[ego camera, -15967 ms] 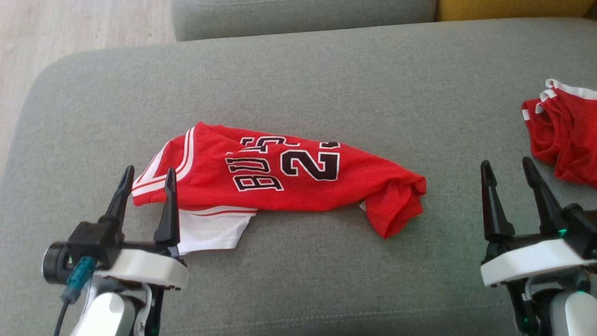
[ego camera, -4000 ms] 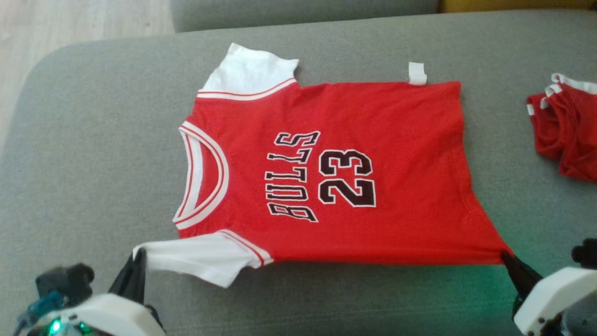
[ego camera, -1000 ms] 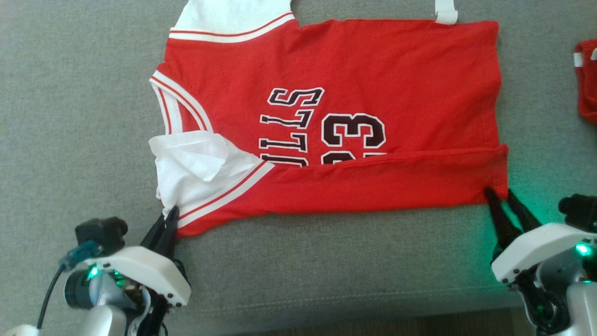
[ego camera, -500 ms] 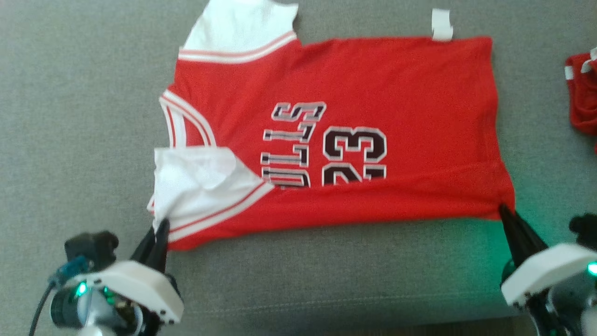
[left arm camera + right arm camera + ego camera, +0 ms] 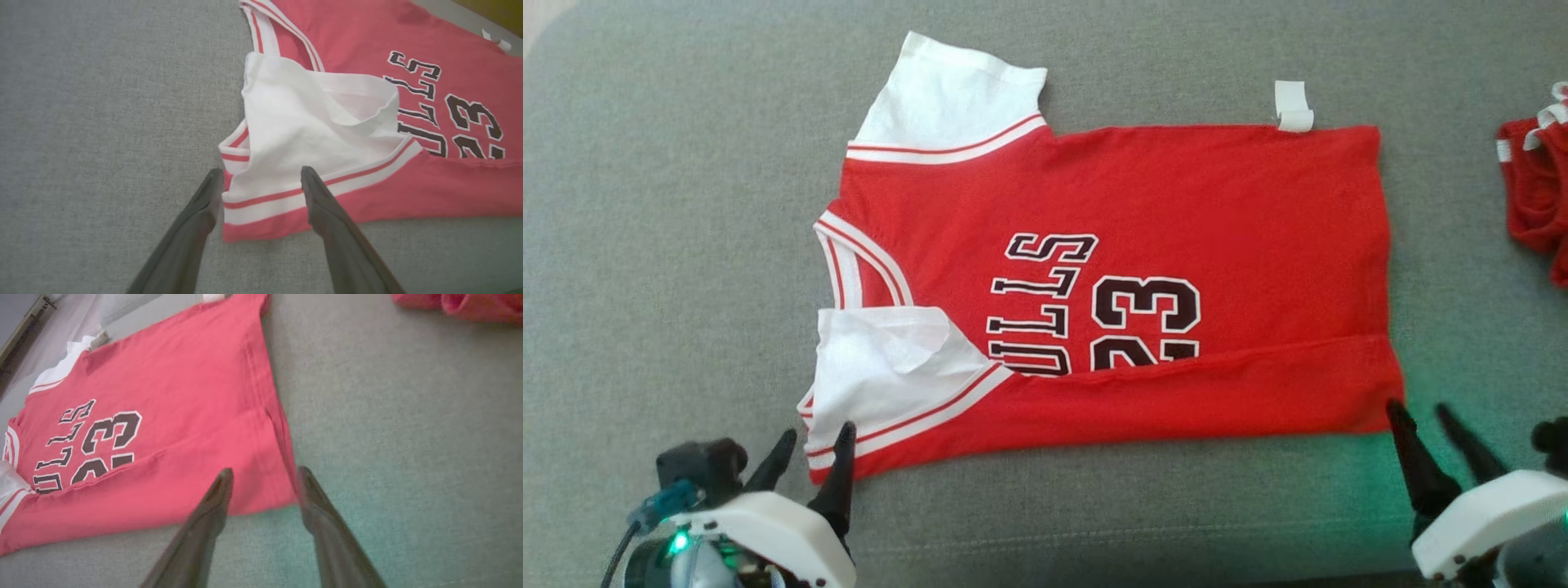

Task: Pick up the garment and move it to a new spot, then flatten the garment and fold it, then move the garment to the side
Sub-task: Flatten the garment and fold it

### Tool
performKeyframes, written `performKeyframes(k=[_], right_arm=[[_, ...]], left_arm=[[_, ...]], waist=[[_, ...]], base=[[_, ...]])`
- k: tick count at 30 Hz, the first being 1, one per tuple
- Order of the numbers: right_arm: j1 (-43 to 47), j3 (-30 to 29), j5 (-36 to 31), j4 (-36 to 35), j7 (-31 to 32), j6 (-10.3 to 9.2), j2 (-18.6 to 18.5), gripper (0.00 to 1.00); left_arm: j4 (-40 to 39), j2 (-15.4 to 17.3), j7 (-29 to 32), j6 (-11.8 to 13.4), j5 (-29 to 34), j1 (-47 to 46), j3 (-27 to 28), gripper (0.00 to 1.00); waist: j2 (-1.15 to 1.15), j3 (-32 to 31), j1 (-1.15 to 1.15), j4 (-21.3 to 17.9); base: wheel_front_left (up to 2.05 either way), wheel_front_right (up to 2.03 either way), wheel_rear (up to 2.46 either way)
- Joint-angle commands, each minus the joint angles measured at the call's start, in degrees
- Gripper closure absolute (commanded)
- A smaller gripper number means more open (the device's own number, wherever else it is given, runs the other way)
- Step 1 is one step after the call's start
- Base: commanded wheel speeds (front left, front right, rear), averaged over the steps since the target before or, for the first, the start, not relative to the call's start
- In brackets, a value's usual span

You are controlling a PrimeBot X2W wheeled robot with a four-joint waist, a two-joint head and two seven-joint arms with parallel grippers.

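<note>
The garment (image 5: 1176,196), a red jersey with white sleeves and black "BULLS 23" print, lies spread flat on the grey sofa cushion (image 5: 670,245). Its near long edge is folded up over the lower part of the print, and the near white sleeve (image 5: 882,367) is folded onto the chest. At the garment's near left corner my left gripper (image 5: 817,434) stands open; in the left wrist view that corner (image 5: 261,204) lies loose between the fingers of the gripper (image 5: 261,175). My right gripper (image 5: 1419,408) is open at the near right corner, whose hem (image 5: 269,490) sits between the gripper's (image 5: 265,472) fingers.
A second crumpled red garment (image 5: 1535,188) lies at the cushion's right side, also in the right wrist view as a red heap (image 5: 457,306). A white label (image 5: 1293,106) sticks out of the jersey's far edge. The cushion's front seam (image 5: 1094,543) runs just before the grippers.
Both grippers were shut on the garment's near corners nearly a second ago and now stand open, the folded edge released onto the jersey. The head camera has shifted, so the whole picture sits lower.
</note>
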Motion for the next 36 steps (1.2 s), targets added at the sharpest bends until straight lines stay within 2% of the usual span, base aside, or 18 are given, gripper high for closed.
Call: performKeyframes(k=[1,7,11,23,29,36], right_arm=[[-1.14,0.52,-1.03,-2.95,-1.31,-0.04,-1.83,0.00],[-4.89,0.53,-6.68,-7.87,-11.33,-0.04,-3.82,0.00],[-7.15,1.49,-8.53,-10.31,-16.17,-0.04,-4.76,0.00],[-9.45,3.85,-8.33,-11.01,-17.66,-0.04,-4.95,0.00],[-9.74,3.31,-7.80,-10.91,-17.46,-0.04,-4.53,0.00],[-13.17,3.58,-6.87,-11.41,-18.12,-0.04,-4.11,0.00]], left_arm=[[-1.87,0.70,-0.67,0.28,0.82,-1.34,2.04,0.00],[-4.84,0.82,-7.94,3.23,6.45,-2.99,2.76,0.00],[-6.68,0.66,-11.94,4.32,9.17,-5.05,2.69,0.00],[-7.03,0.63,-13.94,5.26,11.05,-7.90,2.13,0.00],[-5.70,0.42,-13.91,4.15,10.17,-9.34,1.30,0.00],[1.82,-1.25,-11.77,-0.90,7.45,-24.53,-1.42,0.00]], waist=[[0.00,-0.52,0.00,-0.05],[0.00,-3.17,0.00,-0.42],[0.00,-5.21,0.00,-0.69],[0.00,-6.01,0.00,-1.39],[0.00,-3.76,0.00,-1.33],[0.00,5.22,0.00,-2.45]], base=[[0.00,0.00,0.00],[0.00,0.00,0.00],[0.00,0.00,0.00],[0.00,0.00,0.00],[0.00,0.00,0.00],[0.00,0.00,0.00]])
